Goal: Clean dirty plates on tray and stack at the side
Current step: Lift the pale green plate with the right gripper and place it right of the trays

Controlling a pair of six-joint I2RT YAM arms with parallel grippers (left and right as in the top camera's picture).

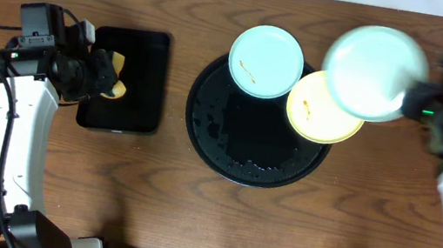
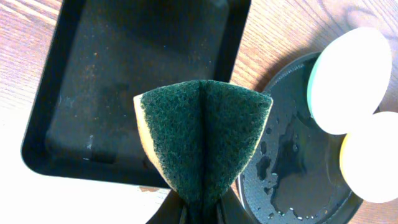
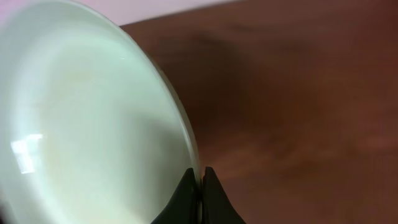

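Observation:
The round black tray (image 1: 235,148) sits mid-table, wet. A mint-blue plate (image 1: 266,60) with an orange smear leans on its far rim, and a yellow plate (image 1: 316,112) with a smear lies on its right rim. My right gripper (image 1: 419,96) is shut on the rim of a second mint-blue plate (image 1: 375,69), held raised above the tray's right side; the right wrist view shows the plate (image 3: 81,118) pinched between the fingers (image 3: 200,180). My left gripper (image 1: 97,75) is shut on a folded green and yellow sponge (image 2: 202,140) over the rectangular tray.
A smaller rectangular black tray (image 1: 134,93) lies left of the round tray, also seen in the left wrist view (image 2: 93,81). Bare wooden table surrounds both trays. Cables run along the left and right edges.

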